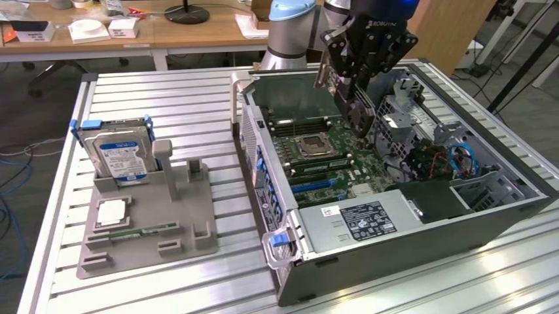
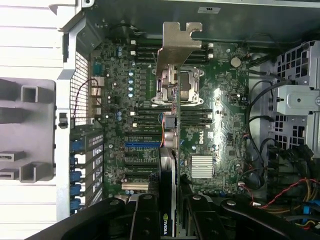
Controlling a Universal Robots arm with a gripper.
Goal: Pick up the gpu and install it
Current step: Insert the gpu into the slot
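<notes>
Table: slatted metal table (image 1: 175, 98) carried the whole setup, with the computer case on it.
Computer case: open tower (image 1: 489, 216) lay on its side, its inside facing up.
Robot arm: the arm (image 1: 292, 26) reached down from beyond the case's far wall.
Motherboard: green board (image 1: 302, 167) covered the floor of the case.
Fixture: grey holder tray (image 1: 144, 252) sat outside the case, on the exterior view's left.
Gripper: and there was the gripper (image 1: 358, 82) over the open case, fingers (image 2: 145, 220) clamped on the gpu.
Gpu: dark card (image 1: 360, 114) hung on edge inside the case opening, lifted clear of the board and not seated in a slot. From the wrist it (image 2: 168, 170) ran edge-on across the case floor, silver bracket end toward the far wall.
Hard drive: silver drive with a blue-white label (image 1: 118, 154) stood upright in the fixture, well apart from the case.
CPU socket: silver frame (image 1: 313, 145) sat mid-board in the case, just beside the hanging card.
RAM stick: slim green stick (image 1: 144, 230) lay flat in the fixture, outside the case.
</notes>
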